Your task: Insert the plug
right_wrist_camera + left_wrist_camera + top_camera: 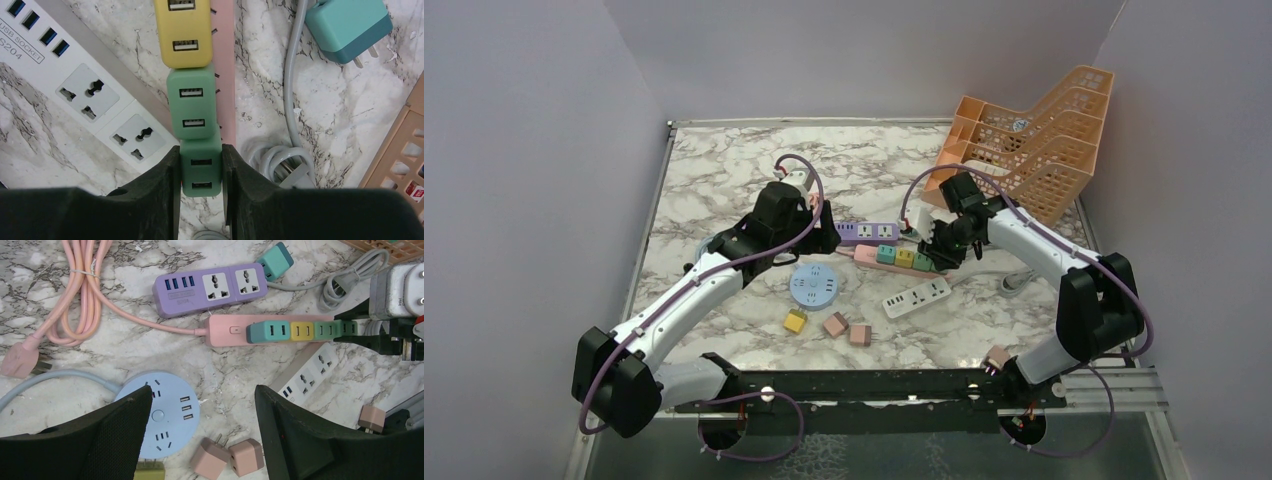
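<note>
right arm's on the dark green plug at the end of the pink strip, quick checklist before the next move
1. Grip: the right gripper is shut on the dark green plug, one finger on each side: ok.
2. Line-up: the plug sits over the pink power strip, next to the light green adapter: ok.
3. Prongs fully home: hidden under the plug body: cannot tell.
4. Left gripper: open, holding nothing, above the blue round socket, away from the strip: ok.
5. Grey cable: coiled close beside the right finger, contact unclear: cannot tell.
</note>
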You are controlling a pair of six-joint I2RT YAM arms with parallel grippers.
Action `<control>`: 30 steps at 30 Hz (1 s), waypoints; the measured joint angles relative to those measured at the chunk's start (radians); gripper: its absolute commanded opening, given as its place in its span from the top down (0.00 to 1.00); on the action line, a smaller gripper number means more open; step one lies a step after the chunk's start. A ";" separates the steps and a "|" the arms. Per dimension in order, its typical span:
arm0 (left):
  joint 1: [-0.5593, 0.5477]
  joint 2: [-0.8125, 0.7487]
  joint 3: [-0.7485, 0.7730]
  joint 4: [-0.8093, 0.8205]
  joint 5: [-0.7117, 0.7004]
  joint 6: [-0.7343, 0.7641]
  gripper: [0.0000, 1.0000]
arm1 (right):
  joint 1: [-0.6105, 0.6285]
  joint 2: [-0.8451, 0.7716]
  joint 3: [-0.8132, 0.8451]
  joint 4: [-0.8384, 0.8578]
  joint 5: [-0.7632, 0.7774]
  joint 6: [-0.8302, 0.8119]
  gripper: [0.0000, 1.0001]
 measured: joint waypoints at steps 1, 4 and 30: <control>0.000 0.000 0.001 0.000 -0.001 0.000 0.23 | -0.002 0.001 0.000 0.001 0.000 -0.002 0.99; 0.000 0.000 0.003 0.000 -0.004 0.000 0.23 | -0.002 0.005 -0.002 0.004 0.001 -0.009 0.99; 0.000 0.002 0.005 0.000 -0.078 0.066 0.20 | 0.003 -0.001 -0.039 0.084 0.097 0.143 0.36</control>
